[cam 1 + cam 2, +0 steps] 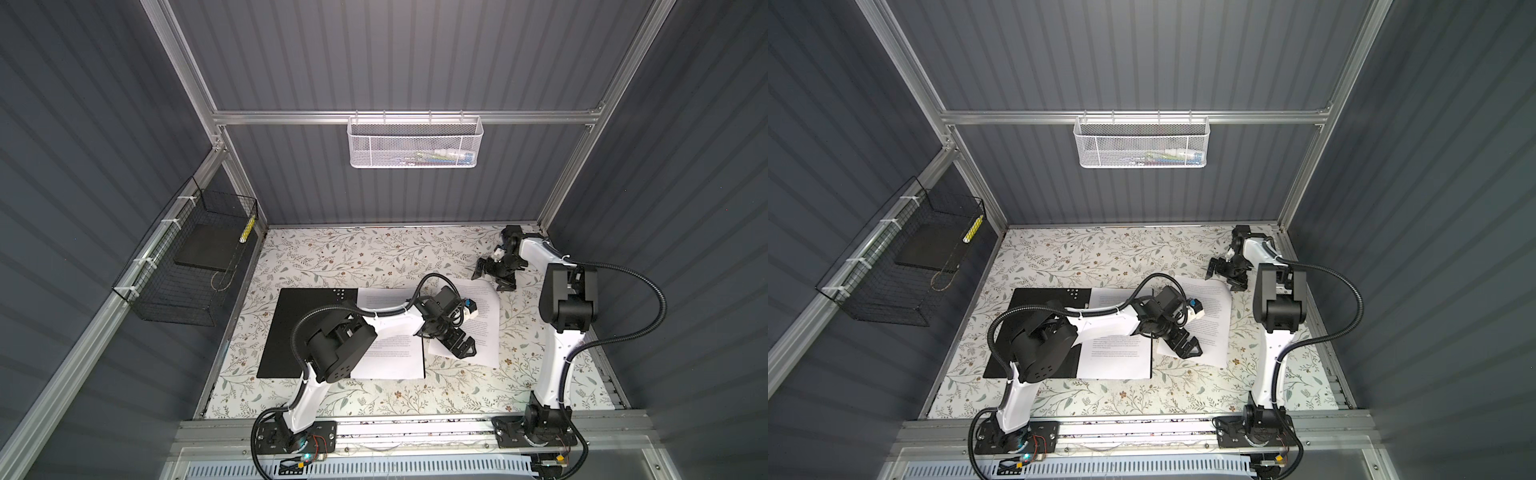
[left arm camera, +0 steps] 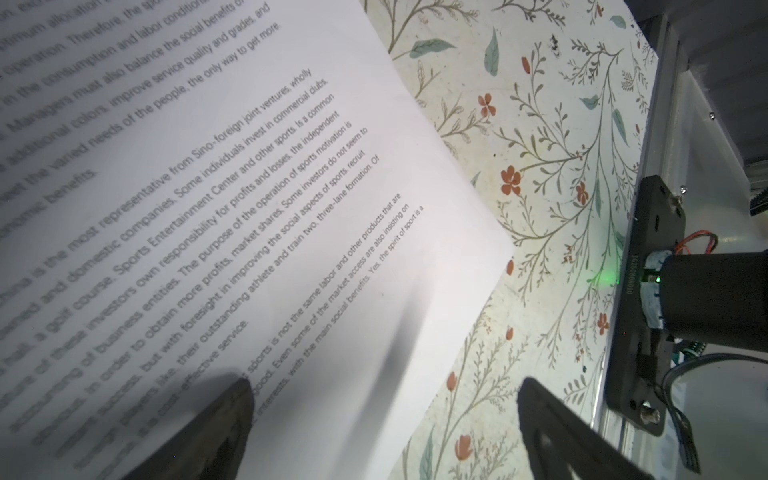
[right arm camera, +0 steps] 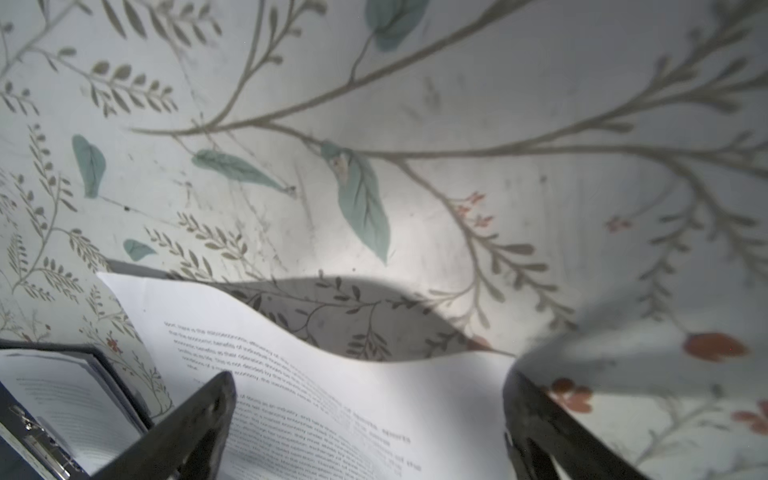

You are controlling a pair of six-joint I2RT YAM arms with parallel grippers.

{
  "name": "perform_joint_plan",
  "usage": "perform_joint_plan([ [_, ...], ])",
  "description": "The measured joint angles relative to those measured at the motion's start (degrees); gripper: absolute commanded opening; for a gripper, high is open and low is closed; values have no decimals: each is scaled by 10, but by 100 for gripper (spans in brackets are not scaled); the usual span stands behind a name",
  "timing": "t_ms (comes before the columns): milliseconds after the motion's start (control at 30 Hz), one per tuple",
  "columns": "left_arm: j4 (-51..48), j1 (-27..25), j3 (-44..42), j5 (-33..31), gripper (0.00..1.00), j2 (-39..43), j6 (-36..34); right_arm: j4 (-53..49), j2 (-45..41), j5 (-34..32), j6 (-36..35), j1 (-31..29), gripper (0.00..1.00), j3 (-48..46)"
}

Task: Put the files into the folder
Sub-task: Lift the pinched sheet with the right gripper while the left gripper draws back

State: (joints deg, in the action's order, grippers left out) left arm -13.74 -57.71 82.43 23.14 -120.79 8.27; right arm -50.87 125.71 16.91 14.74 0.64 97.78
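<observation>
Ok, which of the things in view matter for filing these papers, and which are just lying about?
For the job: open folder; printed sheet lying in it; loose sheet beside it.
Just lying about: black wire basket holding a dark slab; hanging white mesh basket.

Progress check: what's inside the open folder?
In the folder, a printed sheet lies on the right half; left half bare black. The left arm hides the middle; sheet count unclear.

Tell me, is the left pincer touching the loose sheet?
Cannot tell. In the left wrist view one fingertip of the open left pincer hangs over the loose sheet, but neither contact nor a gap shows plainly.
</observation>
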Motion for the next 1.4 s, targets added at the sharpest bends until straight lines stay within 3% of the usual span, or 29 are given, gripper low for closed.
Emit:
perform_joint_plan([
  [200, -18, 0, 11, -3, 100, -1, -2, -20, -6, 33, -11, -21, 99, -12],
  [333, -25, 1, 17, -4, 100, -4, -2, 11, -63, 75, 0, -24, 99, -101],
  [600, -27, 5, 24, -3, 100, -9, -2, 151, -241, 165, 80, -22, 99, -305],
  [767, -27, 5, 24, -3, 100, -9, -2, 248, -292, 192, 126, -20, 98, -386],
  [1100, -25, 5, 23, -3, 100, -8, -2, 309, -323, 156, 146, -14, 68, -461],
  [1400, -25, 6, 22, -2, 100, -8, -1, 328, -373, 136, 139, -14, 51, -504],
])
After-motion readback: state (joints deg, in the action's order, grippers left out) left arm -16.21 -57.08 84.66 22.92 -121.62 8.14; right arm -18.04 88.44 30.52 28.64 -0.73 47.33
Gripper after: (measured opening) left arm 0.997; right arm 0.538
